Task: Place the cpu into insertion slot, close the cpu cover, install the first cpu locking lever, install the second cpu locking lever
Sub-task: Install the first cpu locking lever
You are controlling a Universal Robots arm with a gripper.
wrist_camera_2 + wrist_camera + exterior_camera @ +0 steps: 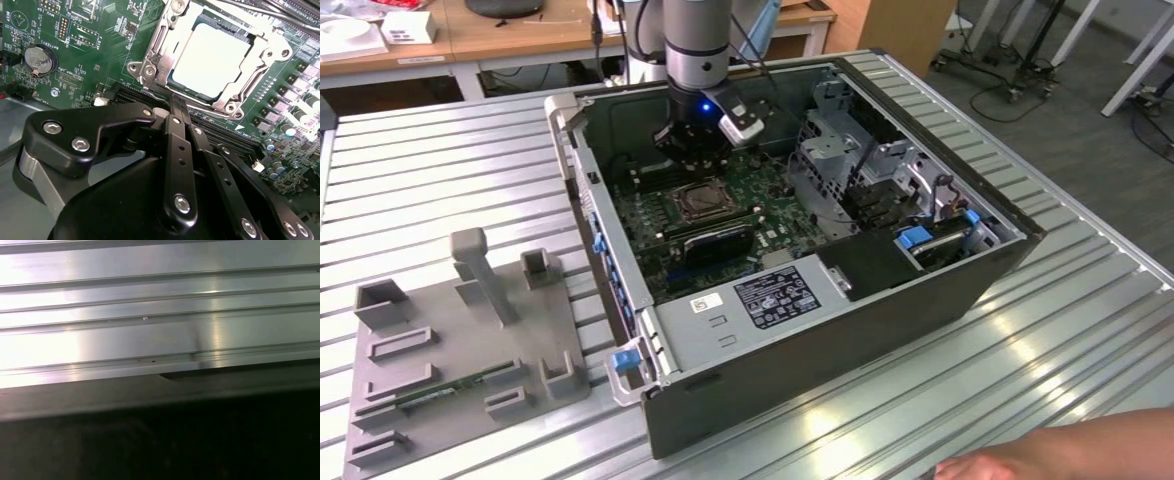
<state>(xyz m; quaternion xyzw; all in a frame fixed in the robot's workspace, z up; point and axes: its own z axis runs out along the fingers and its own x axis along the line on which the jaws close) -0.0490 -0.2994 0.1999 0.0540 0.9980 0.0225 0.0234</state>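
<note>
Cpu (210,60) seated in insertion slot (698,203), cpu cover (156,47) lying flat around it. Gripper (172,104) at the slot's 12 o'clock in the exterior view, claw pinched narrow, holding nothing. Lever stage, by my read: press with joined tips, slowly, clear of memory slots (220,131).

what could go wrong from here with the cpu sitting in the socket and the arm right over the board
1. The shut fingers sit right beside the memory slots and the cpu cover; a slightly off push might scrape the board.
2. The cpu cover lies over the cpu, but the lever rods look unlatched, so it may lift.
3. A person's hand is near the case.
</note>
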